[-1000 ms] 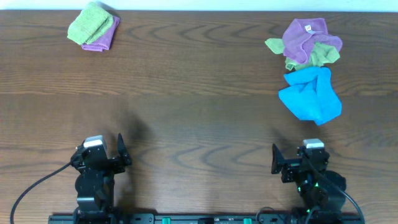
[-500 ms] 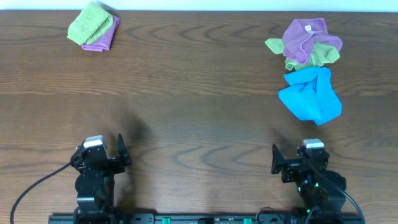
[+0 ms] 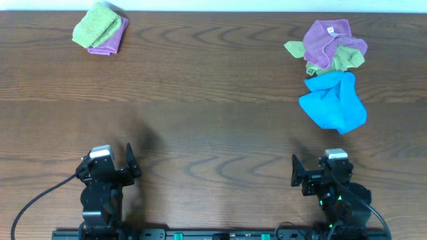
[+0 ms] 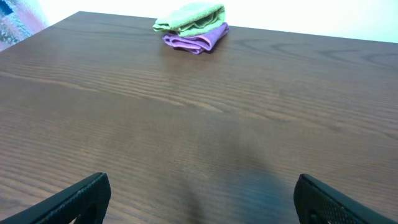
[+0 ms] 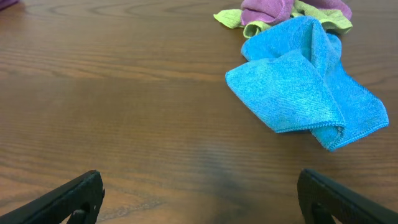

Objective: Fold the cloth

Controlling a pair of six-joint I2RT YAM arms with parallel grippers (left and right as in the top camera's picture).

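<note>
A crumpled blue cloth [image 3: 333, 101] lies at the right of the table, also in the right wrist view [image 5: 305, 87]. Behind it lie a crumpled purple cloth [image 3: 328, 38] and a green cloth [image 3: 344, 60], touching it. A folded green cloth on a folded purple cloth [image 3: 100, 28] sits at the far left corner, also in the left wrist view [image 4: 193, 26]. My left gripper [image 4: 202, 199] is open and empty near the front edge. My right gripper [image 5: 199, 196] is open and empty, in front of the blue cloth and well apart from it.
The brown wooden table [image 3: 213, 120] spans the view. Both arm bases [image 3: 103, 193] [image 3: 333, 190] stand at the front edge. The table's far edge meets a white wall.
</note>
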